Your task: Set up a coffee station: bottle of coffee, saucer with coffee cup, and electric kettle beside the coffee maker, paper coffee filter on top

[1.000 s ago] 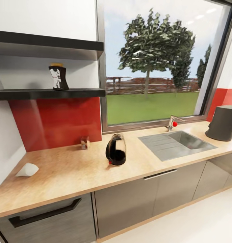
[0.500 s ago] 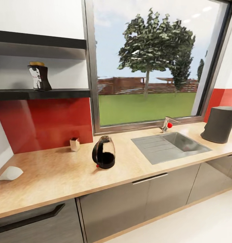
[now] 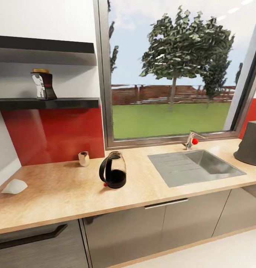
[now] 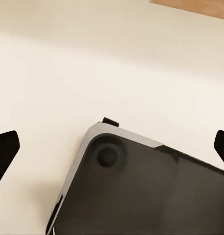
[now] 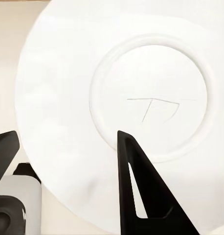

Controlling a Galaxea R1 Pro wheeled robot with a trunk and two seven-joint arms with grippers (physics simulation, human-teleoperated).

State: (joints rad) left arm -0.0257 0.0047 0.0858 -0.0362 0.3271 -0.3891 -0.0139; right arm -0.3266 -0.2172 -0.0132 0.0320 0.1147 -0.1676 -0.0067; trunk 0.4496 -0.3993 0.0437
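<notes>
Right hand [image 5: 68, 161] open over the saucer [image 5: 117, 73], left hand [image 4: 112, 147] wide apart above pale floor [image 4: 112, 58].

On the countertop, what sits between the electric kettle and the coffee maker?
In the head view, the inset steel sink with its faucet lies between the electric kettle and the coffee maker.

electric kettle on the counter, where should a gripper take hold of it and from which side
Probably by the dark looped handle on the electric kettle, which arches over its left side in the head view. Coming in from that side, toward the red backsplash end, looks best: the clear domed body is round and smooth, poor for two fingers. It stands upright on the kitchen countertop with open worktop around it, the small cup-like thing standing well apart.
</notes>
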